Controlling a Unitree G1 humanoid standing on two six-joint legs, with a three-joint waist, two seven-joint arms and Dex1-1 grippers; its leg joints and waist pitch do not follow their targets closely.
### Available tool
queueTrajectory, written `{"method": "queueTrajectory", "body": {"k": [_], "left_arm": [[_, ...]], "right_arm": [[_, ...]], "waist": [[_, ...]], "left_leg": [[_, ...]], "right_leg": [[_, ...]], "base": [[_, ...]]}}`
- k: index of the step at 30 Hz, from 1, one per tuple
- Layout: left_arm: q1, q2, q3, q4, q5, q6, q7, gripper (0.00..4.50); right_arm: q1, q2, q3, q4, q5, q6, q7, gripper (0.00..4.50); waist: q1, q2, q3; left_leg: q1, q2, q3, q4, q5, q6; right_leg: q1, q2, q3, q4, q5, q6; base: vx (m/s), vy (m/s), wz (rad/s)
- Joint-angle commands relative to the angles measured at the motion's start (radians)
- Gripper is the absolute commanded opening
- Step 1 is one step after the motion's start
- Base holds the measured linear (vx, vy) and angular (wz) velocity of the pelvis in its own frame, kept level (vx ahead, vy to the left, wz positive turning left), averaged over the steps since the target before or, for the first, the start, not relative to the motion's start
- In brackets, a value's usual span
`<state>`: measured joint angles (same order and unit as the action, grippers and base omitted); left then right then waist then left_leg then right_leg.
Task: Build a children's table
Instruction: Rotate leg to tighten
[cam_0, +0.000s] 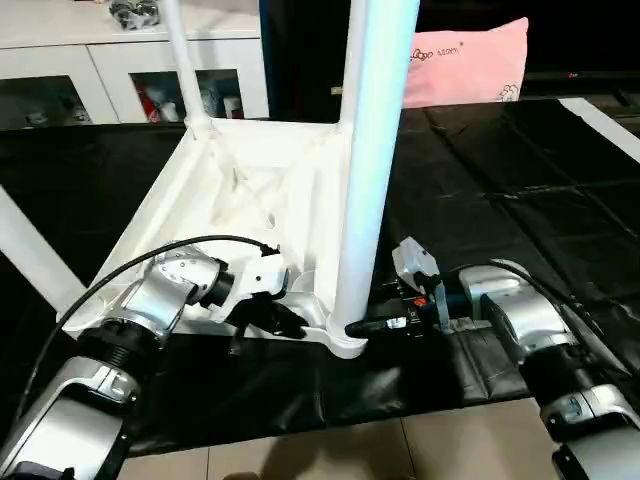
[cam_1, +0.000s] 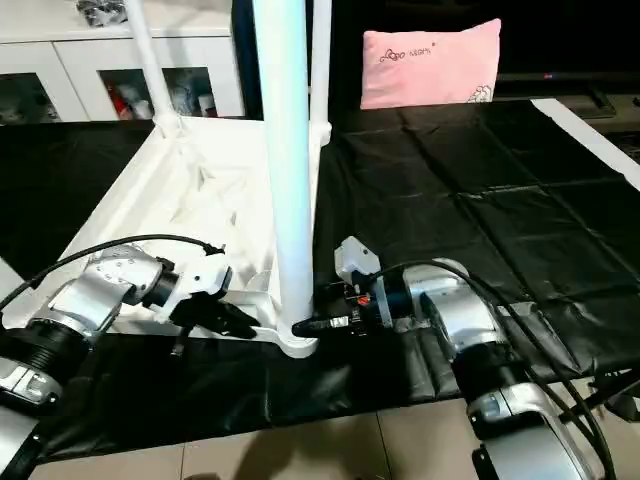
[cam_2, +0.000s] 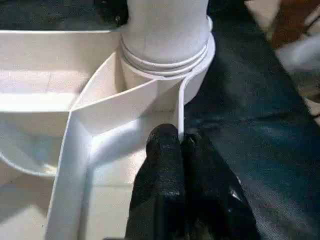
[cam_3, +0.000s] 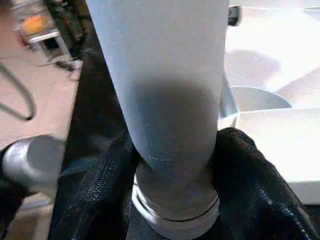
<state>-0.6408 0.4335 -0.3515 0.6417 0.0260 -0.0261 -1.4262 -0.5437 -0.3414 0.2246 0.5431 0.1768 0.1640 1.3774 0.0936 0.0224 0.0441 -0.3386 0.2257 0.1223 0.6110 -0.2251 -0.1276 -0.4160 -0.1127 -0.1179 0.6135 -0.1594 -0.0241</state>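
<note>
Silver forearms reach in over the black mat (cam_0: 520, 200). On it lies the upturned tabletop (cam_0: 230, 190); the left gripper (cam_2: 181, 145) pinches its thin rim wall, while the right gripper (cam_3: 172, 165) clamps the near leg (cam_0: 370, 170) just above its corner socket (cam_2: 167, 55). That leg is probably not fully seated, so a skewed push could jam it or slide the tabletop.

Tabletop (cam_0: 230, 200) upturned on mat (cam_0: 500, 200), cabinet (cam_0: 120, 70) behind, pillow (cam_0: 465, 60) behind-right
</note>
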Motion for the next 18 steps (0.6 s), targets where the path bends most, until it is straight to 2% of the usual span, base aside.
{"method": "queueTrajectory", "body": {"k": [1, 2, 3, 4, 5, 6, 7, 8, 10, 11, 12, 13, 15, 17, 18], "left_arm": [[-0.007, -0.029, -0.001, 0.008, 0.022, 0.026, 0.075, 0.0], [-0.012, -0.052, 0.017, 0.01, 0.02, 0.065, 0.133, 0.0], [-0.024, -0.083, 0.039, 0.008, 0.023, 0.155, 0.218, 0.0], [-0.039, -0.119, 0.066, 0.01, 0.021, 0.233, 0.305, 0.0], [-0.039, -0.119, 0.066, 0.01, 0.021, 0.233, 0.305, 0.0], [-0.054, -0.152, 0.091, 0.014, 0.011, 0.298, 0.372, 0.0], [-0.054, -0.152, 0.091, 0.014, 0.011, 0.298, 0.372, 0.0], [-0.087, -0.224, 0.137, 0.031, -0.014, 0.36, 0.487, 0.0], [-0.092, -0.234, 0.141, 0.033, -0.016, 0.365, 0.5, 0.0], [-0.106, -0.262, 0.152, 0.045, -0.019, 0.37, 0.544, 0.0], [-0.115, -0.279, 0.158, 0.053, -0.019, 0.372, 0.577, 0.0], [-0.125, -0.295, 0.164, 0.067, -0.018, 0.366, 0.612, 0.0], [-0.131, -0.308, 0.17, 0.075, -0.015, 0.364, 0.639, 0.0], [-0.135, -0.322, 0.175, 0.073, -0.002, 0.378, 0.667, 0.0], [-0.133, -0.325, 0.177, 0.064, 0.005, 0.391, 0.674, 0.0]], "right_arm": [[0.014, 0.022, 0.009, 0.004, 0.001, 0.036, -0.03, 2.01], [0.008, 0.05, -0.005, 0.034, -0.021, 0.035, -0.125, 2.01], [-0.005, 0.093, -0.027, 0.07, -0.039, 0.046, -0.244, 2.01], [-0.017, 0.136, -0.048, 0.102, -0.05, 0.065, -0.355, 2.0], [-0.017, 0.136, -0.048, 0.102, -0.05, 0.065, -0.355, 2.0], [-0.03, 0.175, -0.064, 0.13, -0.058, 0.083, -0.446, 2.0], [-0.03, 0.175, -0.064, 0.13, -0.058, 0.083, -0.446, 2.0], [-0.066, 0.268, -0.093, 0.192, -0.053, 0.121, -0.603, 1.99], [-0.072, 0.281, -0.097, 0.202, -0.052, 0.125, -0.624, 1.99], [-0.093, 0.321, -0.104, 0.235, -0.053, 0.131, -0.69, 1.99], [-0.108, 0.347, -0.108, 0.258, -0.057, 0.131, -0.738, 1.99], [-0.129, 0.367, -0.106, 0.288, -0.066, 0.124, -0.78, 1.99], [-0.144, 0.382, -0.107, 0.308, -0.073, 0.113, -0.807, 1.99], [-0.16, 0.402, -0.113, 0.327, -0.077, 0.096, -0.802, 1.99], [-0.163, 0.407, -0.12, 0.33, -0.078, 0.092, -0.802, 2.34]], "waist": [[-0.011, -0.008, -0.059], [-0.014, -0.006, -0.057], [-0.02, -0.002, -0.055], [-0.025, -0.004, -0.052], [-0.035, -0.008, -0.051], [-0.042, -0.006, -0.051], [-0.055, -0.007, -0.052], [-0.07, -0.01, -0.051], [-0.08, -0.01, -0.052], [-0.083, -0.01, -0.054], [-0.093, -0.008, -0.055], [-0.098, -0.012, -0.055], [-0.1, -0.009, -0.056], [-0.101, -0.01, -0.058], [-0.102, -0.009, -0.058]], "left_leg": [[-0.016, -0.011, 0.04, -0.081, -0.145, 0.049], [-0.015, -0.011, 0.04, -0.083, -0.16, 0.04], [-0.011, -0.013, 0.04, -0.084, -0.185, 0.02], [-0.008, -0.018, 0.038, -0.086, -0.21, 0.011], [-0.019, -0.021, 0.033, -0.089, -0.208, 0.0], [-0.019, -0.023, 0.032, -0.089, -0.218, 0.001], [-0.018, -0.025, 0.031, -0.086, -0.225, 0.002], [-0.021, -0.028, 0.031, -0.084, -0.234, 0.006], [-0.019, -0.032, 0.03, -0.081, -0.246, 0.009], [-0.018, -0.033, 0.029, -0.08, -0.252, 0.015], [-0.019, -0.035, 0.03, -0.078, -0.248, 0.03], [-0.018, -0.036, 0.03, -0.077, -0.248, 0.036], [-0.02, -0.034, 0.029, -0.079, -0.245, 0.038], [-0.021, -0.029, 0.03, -0.081, -0.233, 0.056], [-0.022, -0.026, 0.029, -0.083, -0.228, 0.057]], "right_leg": [[0.075, -0.023, 0.044, -0.076, -0.311, -0.187], [0.073, -0.025, 0.045, -0.079, -0.348, -0.173], [0.072, -0.025, 0.044, -0.083, -0.408, -0.151], [0.069, -0.023, 0.039, -0.096, -0.477, -0.123], [0.078, -0.023, 0.034, -0.095, -0.506, -0.099], [0.077, -0.022, 0.03, -0.101, -0.528, -0.084], [0.073, -0.021, 0.028, -0.104, -0.532, -0.079], [0.072, -0.017, 0.025, -0.107, -0.539, -0.077], [0.07, -0.017, 0.019, -0.114, -0.565, -0.07], [0.07, -0.017, 0.017, -0.115, -0.568, -0.067], [0.066, -0.016, 0.016, -0.12, -0.563, -0.071], [0.062, -0.015, 0.015, -0.12, -0.554, -0.077], [0.065, -0.014, 0.016, -0.116, -0.533, -0.087], [0.066, -0.015, 0.023, -0.109, -0.471, -0.115], [0.067, -0.015, 0.025, -0.105, -0.451, -0.124]], "base": [[0.0, 0.0, 0.0], [0.0, 0.0, 0.0], [0.0, 0.0, 0.0], [0.0, 0.0, 0.0], [0.0, 0.0, 0.0], [0.0, 0.0, 0.0], [0.0, 0.0, 0.0], [0.0, 0.0, 0.0], [0.0, 0.0, 0.0], [0.0, 0.0, 0.0], [0.0, 0.0, 0.0], [0.0, 0.0, 0.0], [0.0, 0.0, 0.0], [0.0, 0.0, 0.0], [0.0, 0.0, 0.0]]}}
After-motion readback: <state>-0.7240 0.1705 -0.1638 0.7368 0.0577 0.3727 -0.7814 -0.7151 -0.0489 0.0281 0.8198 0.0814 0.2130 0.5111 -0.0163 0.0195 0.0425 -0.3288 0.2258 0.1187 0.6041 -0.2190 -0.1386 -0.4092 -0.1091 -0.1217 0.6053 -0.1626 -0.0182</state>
